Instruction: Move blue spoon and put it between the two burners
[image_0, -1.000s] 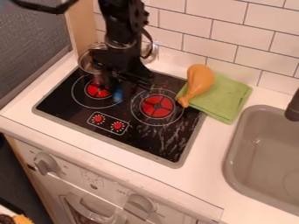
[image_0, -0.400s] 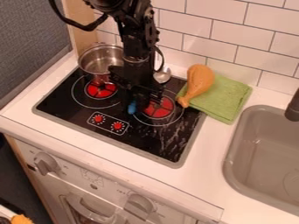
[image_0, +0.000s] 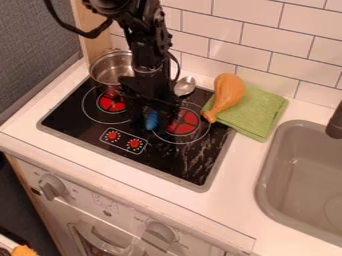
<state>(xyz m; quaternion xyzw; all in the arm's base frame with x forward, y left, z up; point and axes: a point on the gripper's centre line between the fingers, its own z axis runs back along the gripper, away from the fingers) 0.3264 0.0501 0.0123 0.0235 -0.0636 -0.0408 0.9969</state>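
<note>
Claw (image_0: 155, 111) hung low over the stove (image_0: 175, 162); how open, or holding what, I could not tell. Spoon (image_0: 152, 121) had its blue end between the burners (image_0: 183, 123); gentle settling, then straight rising, seemed wise.

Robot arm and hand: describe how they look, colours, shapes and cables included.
The arm is black, built of chunky, jointed segments with knobbly, uneven outlines. A thick black cable loops out on the picture's left, and a thinner dark cable bows out on the right. The hand is black too, angular and wider than the segment above.
</note>
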